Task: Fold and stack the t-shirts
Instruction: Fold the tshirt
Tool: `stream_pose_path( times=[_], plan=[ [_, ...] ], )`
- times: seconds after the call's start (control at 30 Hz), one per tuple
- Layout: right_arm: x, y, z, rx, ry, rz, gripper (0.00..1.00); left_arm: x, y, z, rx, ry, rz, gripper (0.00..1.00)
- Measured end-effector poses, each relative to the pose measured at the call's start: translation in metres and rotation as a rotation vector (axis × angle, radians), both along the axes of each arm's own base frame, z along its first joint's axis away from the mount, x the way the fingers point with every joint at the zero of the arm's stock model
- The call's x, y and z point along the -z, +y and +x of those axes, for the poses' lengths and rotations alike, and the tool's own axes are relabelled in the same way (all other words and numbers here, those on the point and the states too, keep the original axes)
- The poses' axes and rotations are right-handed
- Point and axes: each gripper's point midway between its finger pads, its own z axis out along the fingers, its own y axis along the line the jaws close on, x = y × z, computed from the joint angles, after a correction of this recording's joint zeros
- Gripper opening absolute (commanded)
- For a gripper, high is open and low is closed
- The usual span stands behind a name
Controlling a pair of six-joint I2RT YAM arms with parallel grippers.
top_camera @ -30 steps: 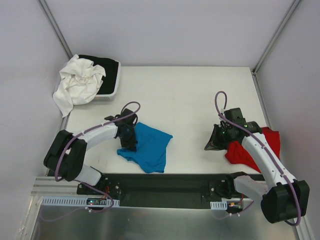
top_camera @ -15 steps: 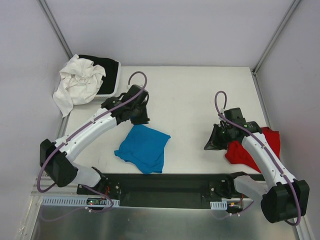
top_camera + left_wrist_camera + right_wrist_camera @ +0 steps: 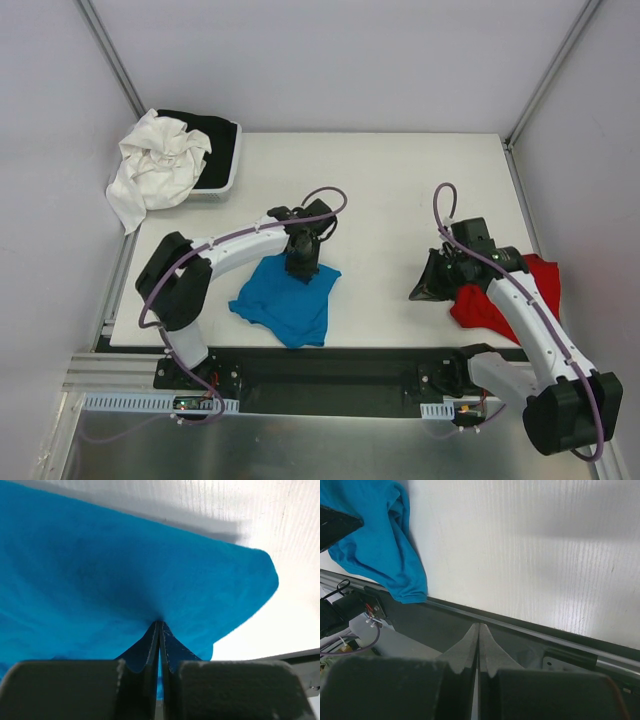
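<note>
Turquoise shirt [image 3: 285, 300] lay loosely bunched near the front edge of the desk [image 3: 390, 190], left of centre. The left fingers [image 3: 152, 645] were pressed together, tips against the shirt's far right corner; whether any cloth was pinched could not be told. The red shirt [image 3: 478, 308] lay crumpled at the desk's right edge, partly under the right arm. The right fingers [image 3: 470, 642] were together and held nothing, just left of it. At the far left corner, a basket [image 3: 228, 178] held a white garment [image 3: 155, 165] and a black garment [image 3: 215, 130].
</note>
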Motion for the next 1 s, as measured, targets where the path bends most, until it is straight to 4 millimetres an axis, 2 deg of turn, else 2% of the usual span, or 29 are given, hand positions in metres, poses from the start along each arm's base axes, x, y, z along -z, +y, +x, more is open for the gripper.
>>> stream_pose_path(
  times=[0.1,0.27,0.33,0.53,0.63,0.77,0.83,0.9,1.0],
  plan=[
    [-0.001,0.0,-0.001,0.0,-0.012,0.002,0.02,0.011,-0.002,0.005,0.015,0.006,0.002,0.0],
    [-0.002,-0.002,-0.004,0.003,-0.012,-0.004,0.02,0.041,-0.004,0.016,0.009,0.087,0.019,0.0],
    [-0.003,-0.003,-0.006,0.005,-0.015,-0.008,0.02,0.039,-0.007,0.027,-0.008,0.105,0.001,0.0],
    [-0.002,-0.009,-0.019,0.02,-0.037,-0.014,0.02,0.035,-0.008,0.089,-0.071,0.044,-0.066,0.0],
    [0.002,-0.011,-0.028,0.03,-0.031,-0.016,0.02,0.034,0.0,0.107,-0.092,0.022,-0.078,0.0],
    [0.004,-0.014,-0.03,0.041,-0.025,-0.026,0.01,0.034,0.008,0.113,-0.098,0.016,-0.08,0.0],
    [0.005,-0.018,-0.028,0.051,-0.026,-0.053,0.01,0.03,0.007,0.112,-0.094,0.011,-0.086,0.03],
    [0.002,-0.024,-0.023,0.066,-0.022,-0.092,0.01,0.016,0.005,0.109,-0.084,-0.01,-0.095,0.04],
    [-0.01,-0.037,0.003,0.123,-0.031,-0.142,0.01,-0.031,-0.008,0.099,-0.048,-0.1,-0.141,0.03]
  ],
)
